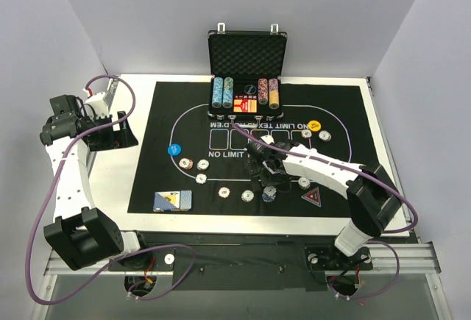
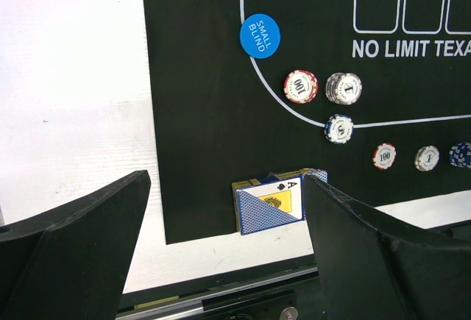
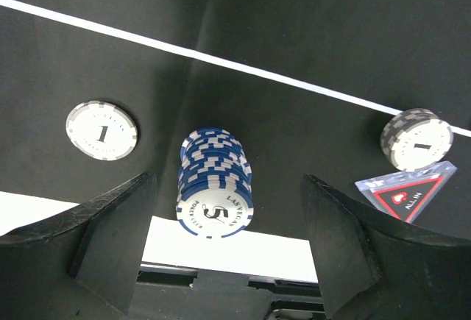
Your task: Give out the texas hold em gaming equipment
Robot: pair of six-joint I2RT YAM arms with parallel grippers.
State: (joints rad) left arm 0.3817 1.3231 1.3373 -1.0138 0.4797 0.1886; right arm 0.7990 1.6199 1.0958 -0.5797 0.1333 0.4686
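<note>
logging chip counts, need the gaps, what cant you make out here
Top view: blue chip stack partly hidden by the right gripper; chip values in the case too small to read.
Right wrist view: All In marker's corner hidden behind that gripper's finger.
Left wrist view: mat lettering cut by the right edge; card deck's side behind the left gripper's finger.

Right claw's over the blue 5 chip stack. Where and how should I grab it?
Grip the blue 5 chip stack by its striped sides, low, coming from above with the open right claw straddling it. It's a column of loose chips; pinching high would likely lift only some.
</note>
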